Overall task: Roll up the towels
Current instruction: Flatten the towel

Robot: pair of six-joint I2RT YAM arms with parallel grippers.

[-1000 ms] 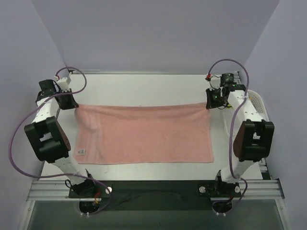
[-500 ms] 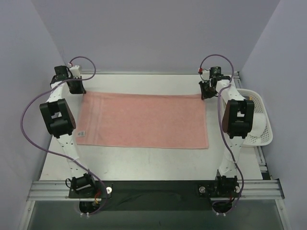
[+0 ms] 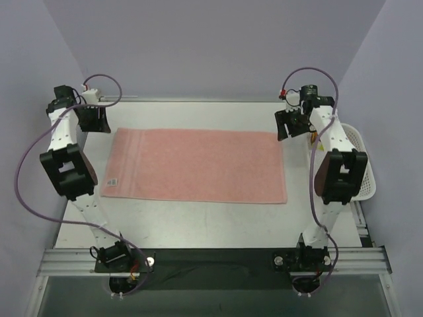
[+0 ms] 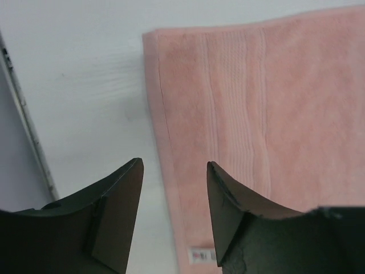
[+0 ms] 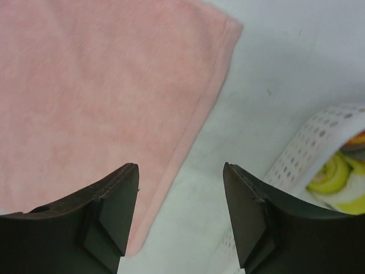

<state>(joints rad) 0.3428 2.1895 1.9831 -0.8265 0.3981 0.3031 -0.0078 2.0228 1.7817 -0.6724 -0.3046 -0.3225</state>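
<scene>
A salmon-pink towel (image 3: 198,165) lies spread flat across the middle of the table, with its small white tag (image 3: 112,181) at the near left corner. My left gripper (image 3: 94,119) hovers open just beyond the towel's far left corner. In the left wrist view the towel's edge (image 4: 171,114) and the tag (image 4: 199,255) show under the open left gripper (image 4: 174,165), which holds nothing. My right gripper (image 3: 291,124) hangs open by the far right corner. The right wrist view shows the towel (image 5: 102,85) to the left of the empty, open right gripper (image 5: 181,166).
A white mesh basket (image 3: 362,165) stands at the table's right edge, partly behind the right arm. Its perforated wall (image 5: 302,154) shows in the right wrist view, with something yellow (image 5: 331,174) inside. The table's left rim (image 4: 23,120) runs beside the left gripper.
Both grippers were shut on the towel's far corners and have opened and let go. The towel was drawn toward the back and now lies flat. Both grippers have drawn slightly outward.
</scene>
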